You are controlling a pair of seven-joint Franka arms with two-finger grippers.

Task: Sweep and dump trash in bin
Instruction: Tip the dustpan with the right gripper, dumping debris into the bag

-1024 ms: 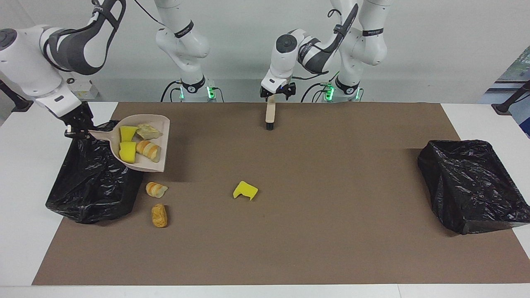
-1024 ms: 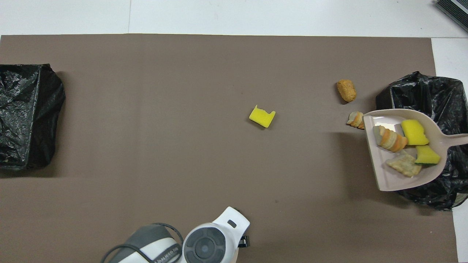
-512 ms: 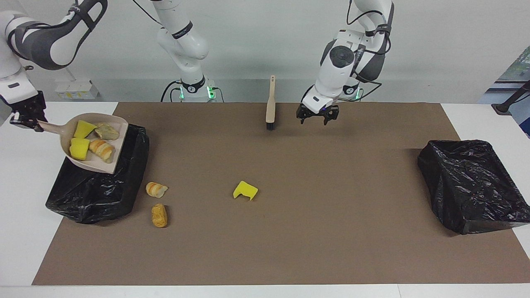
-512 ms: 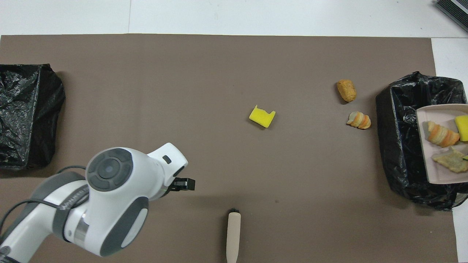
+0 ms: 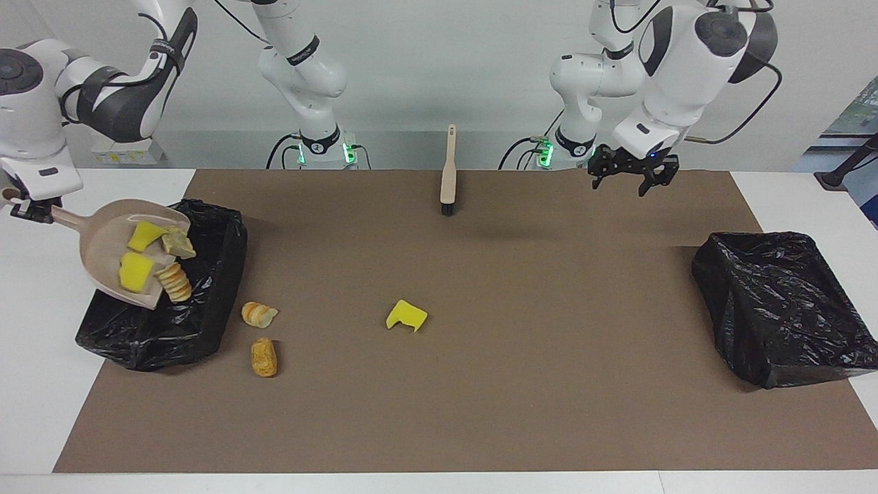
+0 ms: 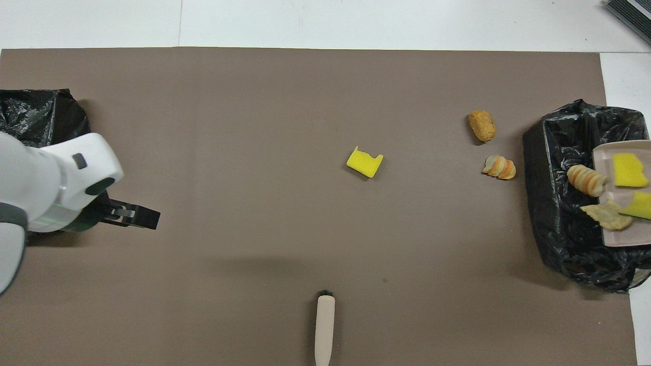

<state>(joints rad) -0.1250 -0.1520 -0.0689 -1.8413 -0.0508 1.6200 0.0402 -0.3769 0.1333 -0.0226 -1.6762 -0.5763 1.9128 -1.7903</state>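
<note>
the right gripper (image 5: 27, 209) is pinched on the handle of the beige dustpan (image 5: 103, 250), which is tilted mouth-down over the black-lined bin (image 5: 199, 322) at the right arm's end of the table. four pieces of trash are sliding off the pan: two yellow sponge chunks (image 5: 140, 237), a striped bread lump (image 5: 175, 283) at the lip and a pale flaky lump (image 5: 180, 243); none has clearly landed inside yet, so the dump looks only begun. just beside that bin, on the brown mat (image 5: 521, 384), lie a striped bread piece (image 5: 258, 314) and, a little farther from the robots, an orange bread lump (image 5: 264, 357). near the middle of the mat sits a lone yellow sponge chunk (image 5: 406, 315). these three are left to sweep. the beige brush (image 5: 448, 171) lies on the mat close to the robots, held by nothing. the left gripper (image 5: 632, 175) hangs with fingers spread and empty over the mat, toward the second black bin (image 5: 782, 309). by my reckoning, another sweeping pass and another dump are needed.
</note>
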